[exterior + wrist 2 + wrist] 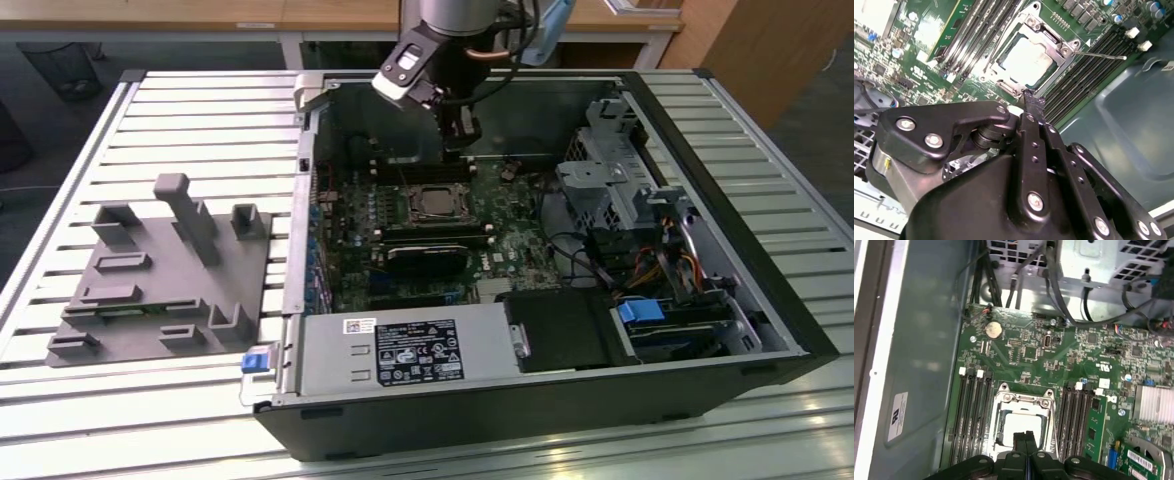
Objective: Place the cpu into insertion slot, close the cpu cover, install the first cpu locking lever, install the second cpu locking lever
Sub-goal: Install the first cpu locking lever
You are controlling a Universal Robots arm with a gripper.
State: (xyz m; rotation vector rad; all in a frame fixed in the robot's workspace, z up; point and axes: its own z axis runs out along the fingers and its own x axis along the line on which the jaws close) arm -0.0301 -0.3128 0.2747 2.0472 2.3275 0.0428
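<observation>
End effector (458, 150) reaches down into the open computer case (747, 300), which lies on the slatted counter (160, 110). Fingers pressed together in both wrist views, nothing held between them.

The cpu (1026, 61) sits in the insertion slot (1004, 86) on the green board, silvery top facing up. The cpu cover (1050, 36) lies down around it, so the chip shows through the window. In the second wrist view the closed tip of the end effector (1033, 100) is just beside one edge of the socket frame; cannot tell whether it touches. In the first wrist view the tip (1026, 436) overlaps the near edge of the cpu (1016, 424). One thin metal lever (1104, 56) sticks out from a socket corner, across the black memory slots (1089, 62).

Labels: a white sticker (898, 415) on the grey case wall, with dark print too small to make out. The power supply (400, 355) carries a large label — a dense block of marks and text, not legible.

A grey fixture block (160, 270) stands on the counter at the exterior view's left, close beside the case.
</observation>
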